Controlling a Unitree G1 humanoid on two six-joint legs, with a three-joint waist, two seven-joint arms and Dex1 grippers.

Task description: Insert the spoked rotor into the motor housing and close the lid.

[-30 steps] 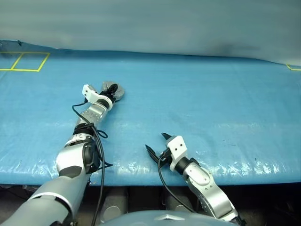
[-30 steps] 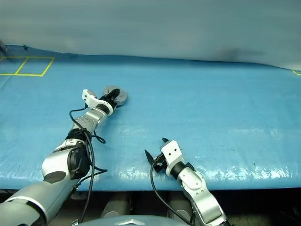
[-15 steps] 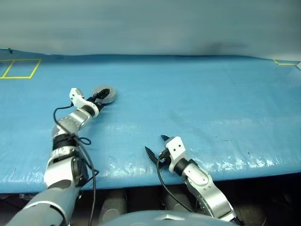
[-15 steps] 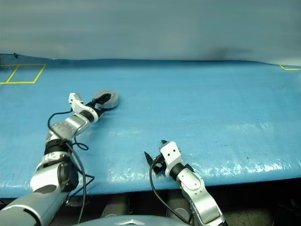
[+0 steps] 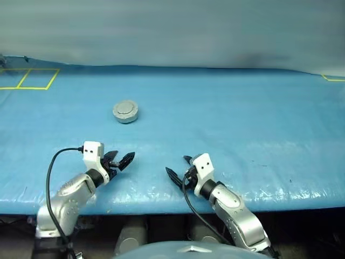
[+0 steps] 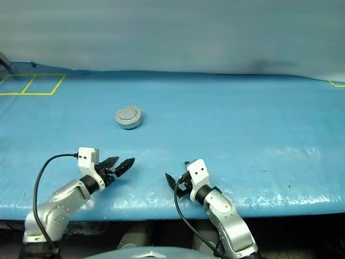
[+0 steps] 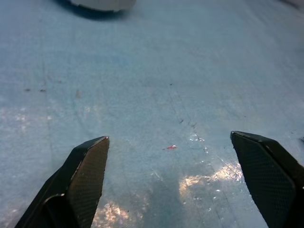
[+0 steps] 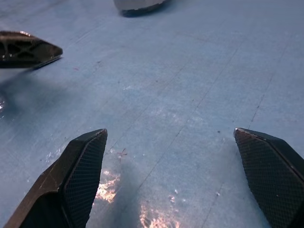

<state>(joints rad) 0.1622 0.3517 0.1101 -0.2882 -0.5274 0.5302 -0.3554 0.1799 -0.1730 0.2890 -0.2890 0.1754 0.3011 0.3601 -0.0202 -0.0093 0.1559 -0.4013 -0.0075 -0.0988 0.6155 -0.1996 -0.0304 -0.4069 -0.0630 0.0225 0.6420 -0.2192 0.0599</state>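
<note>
- The housing (image 5: 125, 111) sits on the blue table (image 5: 242, 118) in the upper left of the head view, with its lid (image 5: 125, 108) closed flat on top, plain grey face up.
- It stands alone, nothing touching it, well apart from both grippers.
- The rotor can't be seen; with the lid down I can't tell what is inside.
- The left gripper (image 5: 119, 161) hangs near the table's front edge in the lower left of the frame, below the housing in the picture, fingers spread wide and holding nothing.
- In the left wrist view its two black fingers (image 7: 85, 175) stand far apart over bare blue cover, and the housing's lower edge (image 7: 102, 4) peeks in at the top of that picture.
- The right gripper (image 5: 179, 168) is at lower centre, just right of the left one, also close to the front edge.
- Its fingers are spread as well, with nothing between them.
- The right wrist view shows its fingers (image 8: 80, 175) wide apart above the cover, one tip of the left gripper (image 8: 28, 47) at the upper left, and a bit of the housing (image 8: 137, 4) at the top edge.
- The two grippers point toward each other's side, tips near but apart.
- Yellow tape lines (image 5: 32, 78) mark squares at the far upper left of the table, and another yellow corner (image 5: 333, 78) shows at the far right.
- The cover near the front edge is shiny with glare.
</note>
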